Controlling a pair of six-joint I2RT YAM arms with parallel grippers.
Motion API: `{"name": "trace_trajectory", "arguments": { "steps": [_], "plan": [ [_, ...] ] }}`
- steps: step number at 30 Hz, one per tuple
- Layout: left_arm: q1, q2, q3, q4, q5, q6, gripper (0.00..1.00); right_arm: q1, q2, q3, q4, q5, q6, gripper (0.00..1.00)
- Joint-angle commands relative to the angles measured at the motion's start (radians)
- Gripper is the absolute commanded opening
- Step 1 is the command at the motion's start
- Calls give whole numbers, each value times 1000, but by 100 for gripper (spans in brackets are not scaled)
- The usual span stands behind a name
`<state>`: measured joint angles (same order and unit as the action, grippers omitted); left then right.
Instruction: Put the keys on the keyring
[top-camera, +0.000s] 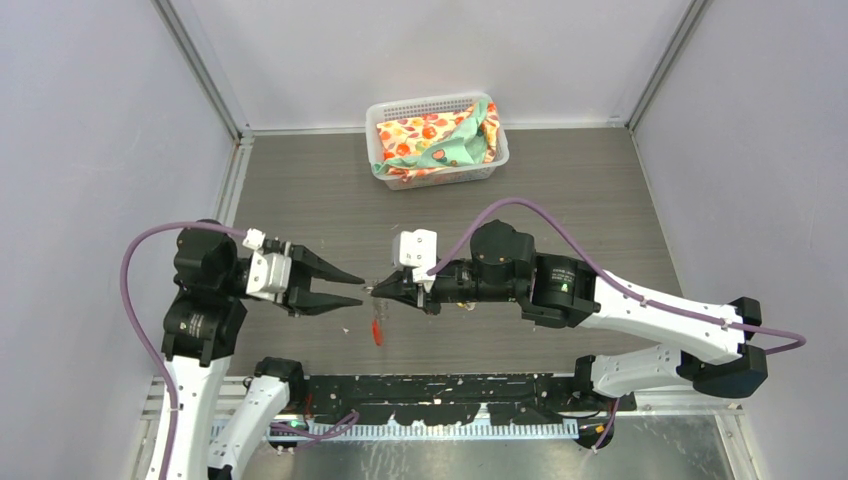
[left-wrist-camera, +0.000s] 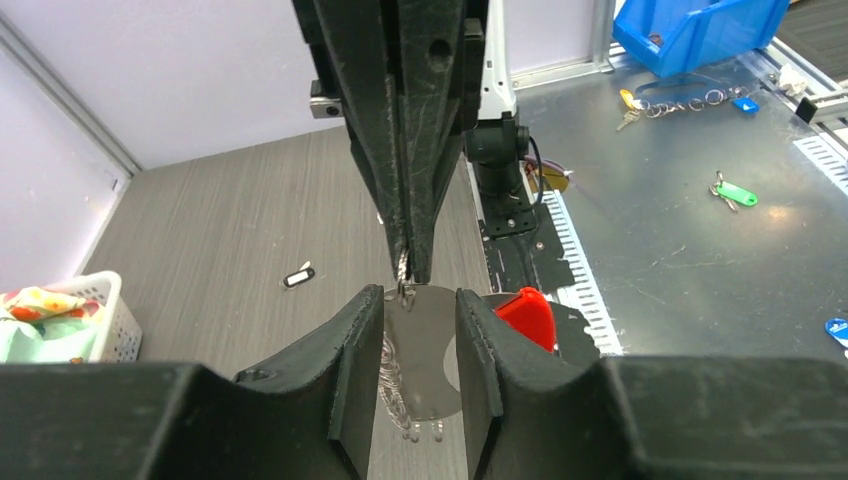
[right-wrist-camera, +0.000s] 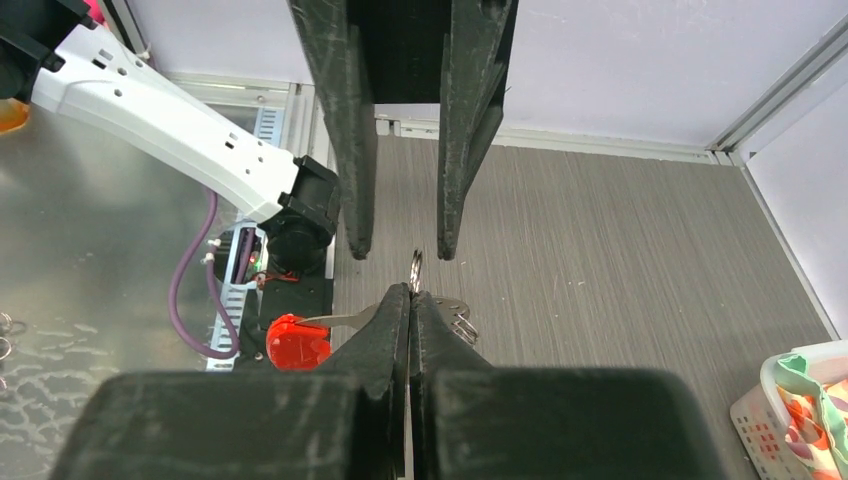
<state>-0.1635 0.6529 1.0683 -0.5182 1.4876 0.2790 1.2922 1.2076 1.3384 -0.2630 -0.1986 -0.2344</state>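
If the black two-finger left hand (top-camera: 357, 289) closes off-line, it could knock the small silver loop (right-wrist-camera: 415, 268) sideways. It could also pull the curved silver metal keyring (left-wrist-camera: 430, 345) out of the black right hand (top-camera: 381, 290), since that pinch looks thin. The hanging red oblong plastic tag (left-wrist-camera: 525, 315) could swing and twist the ring too. Neither hand has a key: the tiny black-headed key with a silver blade (left-wrist-camera: 298, 276) lies on the grey wood-grain desk (top-camera: 560, 200), well apart, so closing now would likely grab ring, not key. Brass key: on the metal surface, well away from both hands.

Left hand: fingers parted, moderate gap, empty, tips just short of the loop, touching nothing I can see.

Right hand: fingers pressed together, pinching the keyring at its top loop. Keyring is in the air above the desk between the two hands, tag dangling below.
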Motion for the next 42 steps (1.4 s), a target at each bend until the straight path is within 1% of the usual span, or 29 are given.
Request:
{"name": "trace_trajectory", "arguments": {
  "steps": [1,7,10,14,17,20,23,29,35,37,38,39,40,42],
  "plan": [
    [-1,27,21,-6,-48,-62,31,4,-7,58,53,8,0,1],
    [-1,41,28,-6,-20,-87,19,3,13,77,51,1,0,1],
    [-1,36,22,-6,5,-93,17,4,18,84,45,0,4,1],
    [-1,36,24,-7,21,-99,18,2,23,88,41,1,6,1],
    [-1,29,28,-6,27,-100,25,4,26,87,40,2,8,1],
    [-1,29,30,-5,-2,-131,26,4,26,82,47,4,9,1],
    [-1,36,32,-6,-49,-181,21,4,25,79,56,4,12,1],
    [-1,31,11,-11,-39,-191,2,4,19,69,65,14,18,1],
    [-1,11,-6,-11,-3,-140,0,3,26,67,69,20,28,1],
    [-1,3,-20,-11,-6,-100,0,4,31,73,66,26,36,1],
    [-1,-3,-29,-11,-17,-68,0,4,34,77,64,32,41,3],
    [-1,-9,-39,-12,-29,-35,0,4,34,81,60,43,48,12],
    [-1,-9,-49,-7,-33,0,0,4,31,81,57,59,56,23],
    [-1,2,-62,18,-34,31,0,0,14,76,45,94,67,33]
  ]
}}
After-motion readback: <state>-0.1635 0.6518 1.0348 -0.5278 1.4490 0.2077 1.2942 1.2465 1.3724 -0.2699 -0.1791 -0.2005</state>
